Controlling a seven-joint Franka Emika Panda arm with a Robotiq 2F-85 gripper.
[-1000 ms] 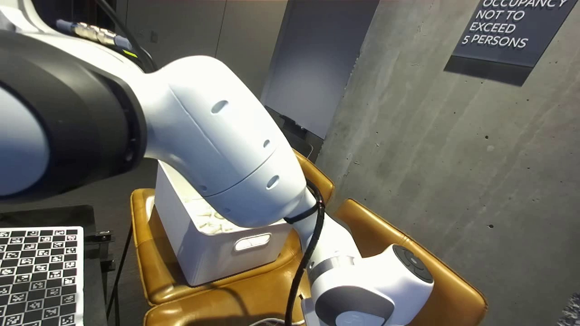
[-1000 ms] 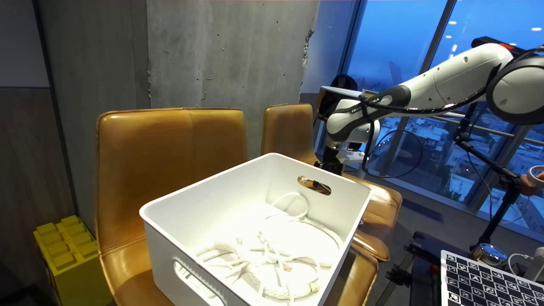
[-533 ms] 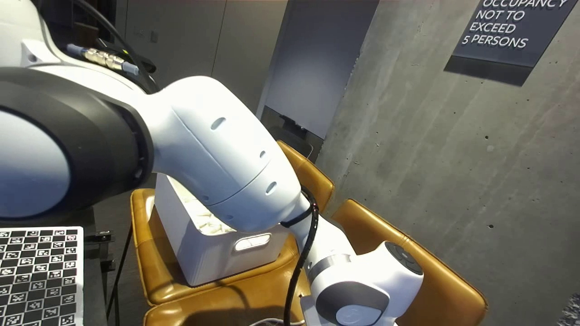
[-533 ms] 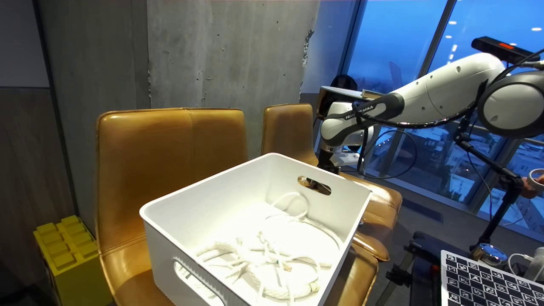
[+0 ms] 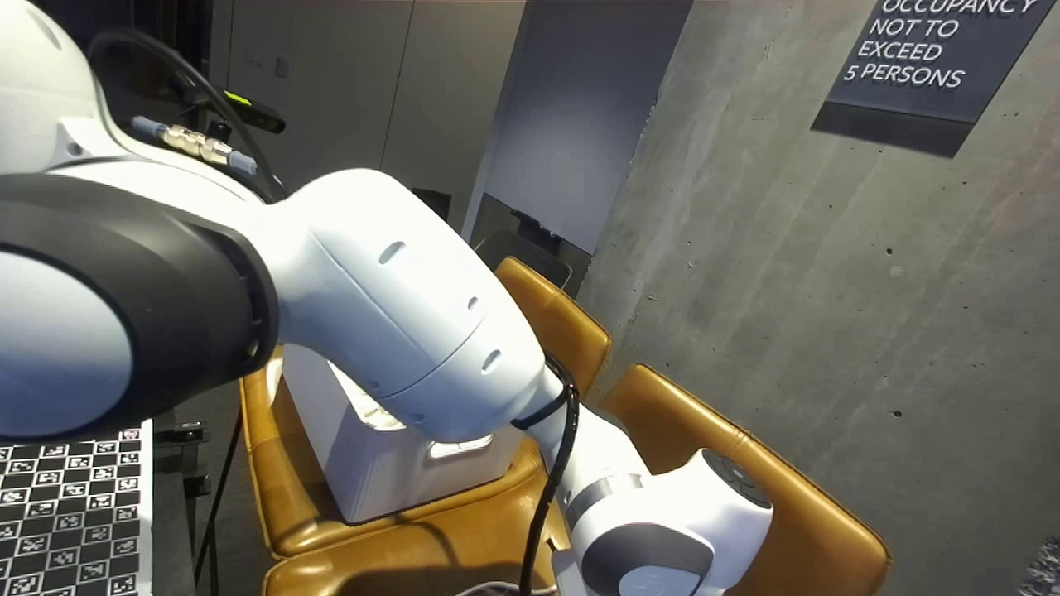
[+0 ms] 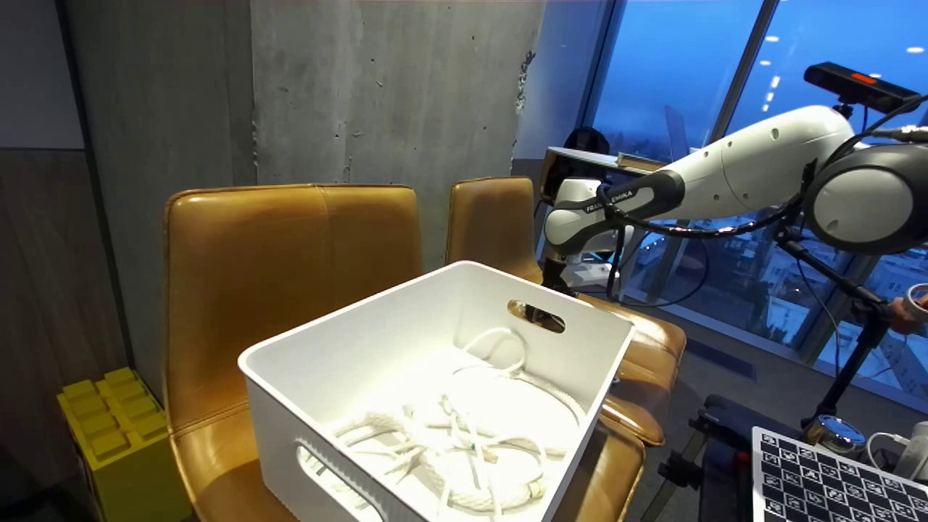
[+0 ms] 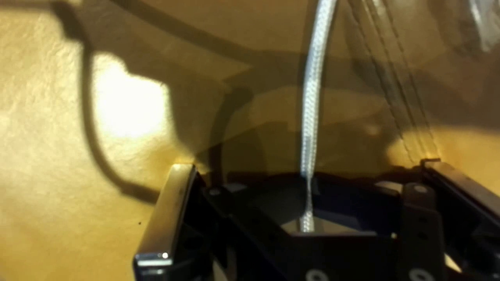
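Wrist view: gripper [image 7: 308,198] closing, apparently on white cord [image 7: 311,97] (murky down there). Cord lies over tan seat [image 7: 58,230], outside white bin [image 6: 384,348]. I'd call grasp under way, lift pending.

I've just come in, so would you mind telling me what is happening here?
A robot arm reaches down over a tan leather chair seat. Its end effector is closing on a white cord, which extends from it to the top of the wrist view. A white box stands on the neighbouring chair with white rope and cords lying inside; the stretch of cord between the fingers is outside that box.
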